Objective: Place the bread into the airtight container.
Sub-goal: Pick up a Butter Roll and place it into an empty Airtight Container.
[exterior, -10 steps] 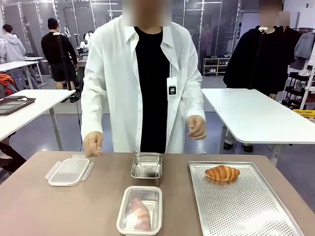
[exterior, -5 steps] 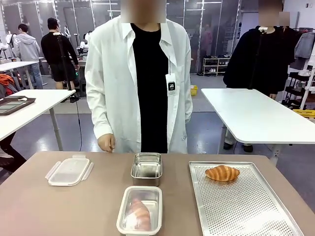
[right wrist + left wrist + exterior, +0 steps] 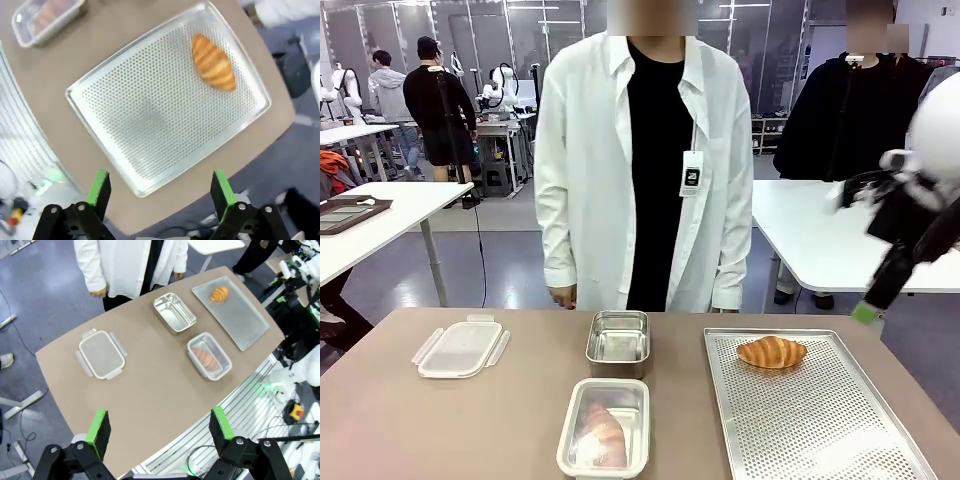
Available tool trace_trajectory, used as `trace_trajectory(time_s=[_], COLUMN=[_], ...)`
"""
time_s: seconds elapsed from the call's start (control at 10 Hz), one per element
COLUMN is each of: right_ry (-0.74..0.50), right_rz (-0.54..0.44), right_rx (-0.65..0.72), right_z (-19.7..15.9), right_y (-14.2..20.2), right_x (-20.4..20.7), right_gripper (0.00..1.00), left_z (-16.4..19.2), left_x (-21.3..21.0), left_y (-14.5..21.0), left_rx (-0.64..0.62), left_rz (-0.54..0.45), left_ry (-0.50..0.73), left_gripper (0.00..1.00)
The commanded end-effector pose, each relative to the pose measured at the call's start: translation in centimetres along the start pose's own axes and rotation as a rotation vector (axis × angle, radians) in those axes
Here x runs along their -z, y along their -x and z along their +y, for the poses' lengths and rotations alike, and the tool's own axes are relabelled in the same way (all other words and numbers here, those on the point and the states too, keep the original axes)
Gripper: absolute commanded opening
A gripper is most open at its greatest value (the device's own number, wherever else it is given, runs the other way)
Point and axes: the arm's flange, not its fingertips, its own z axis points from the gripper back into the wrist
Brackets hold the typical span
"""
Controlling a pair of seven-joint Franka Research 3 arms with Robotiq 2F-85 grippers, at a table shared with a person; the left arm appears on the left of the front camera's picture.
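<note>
Swinging in at the front view's right edge where a second ago nothing stood, the right arm (image 3: 920, 225) now hangs blurred above the far corner of the perforated tray (image 3: 820, 430), and the person has drawn both hands (image 3: 561, 296) back from the table to hang at the sides. That reads as the person leaving the work to the robot, so the pick looks about to begin. Nearest the robot, the left gripper (image 3: 160, 426) hovers high over the table edge with its fingers spread and nothing between them. The right gripper (image 3: 160, 186) is likewise wide apart and empty, looking down on the tray. On the table (image 3: 440, 430), the closest thing is a lidded container (image 3: 604, 428) with a loaf already inside (apparently finished, or simply not part of this job). Just behind it stands the open steel container (image 3: 618, 338), bare inside, with a clear lid (image 3: 461, 347) lying well off to the left. The croissant (image 3: 772, 351) rests untouched at the tray's far end, apart from both grippers; it is probably the bread meant for the open container.
</note>
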Motion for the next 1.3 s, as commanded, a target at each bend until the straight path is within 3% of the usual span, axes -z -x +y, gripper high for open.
trace_trajectory(time_s=[0.0,0.1,0.2,0.3,0.4,0.8,0.9,1.2], right_ry=[0.033,0.105,0.055,0.014,0.054,0.048,0.045,0.052], right_rz=[-0.001,0.038,0.05,0.046,0.061,0.061,0.097,0.081], right_rx=[-0.236,-0.285,-0.29,-0.244,-0.274,-0.283,-0.355,-0.46], right_z=[-1.3,-1.5,-1.8,-2.0,-0.5,-1.1,-1.2,-2.8], right_y=[-1.0,-1.8,-2.0,-1.5,-3.0,-2.7,-3.5,-6.0], right_x=[3.5,5.3,6.5,6.5,5.7,6.1,7.2,10.9], right_gripper=[1.0,1.0,1.0,1.0,1.0,1.0,1.0,1.0], left_z=[0.0,0.0,0.0,0.0,0.0,0.0,0.0,0.0], left_x=[-0.1,-0.1,-0.1,-0.1,-0.1,-0.1,-0.1,-0.1], left_y=[0.1,0.1,0.1,0.1,0.1,0.1,0.1,0.1], left_rx=[0.021,0.021,0.021,0.021,0.021,0.021,0.021,0.021], left_rz=[0.001,0.001,0.001,0.001,0.001,0.001,0.001,0.001], left_ry=[0.015,0.015,0.015,0.015,0.015,0.015,0.015,0.015], left_gripper=[1.0,1.0,1.0,1.0,1.0,1.0,1.0,1.0])
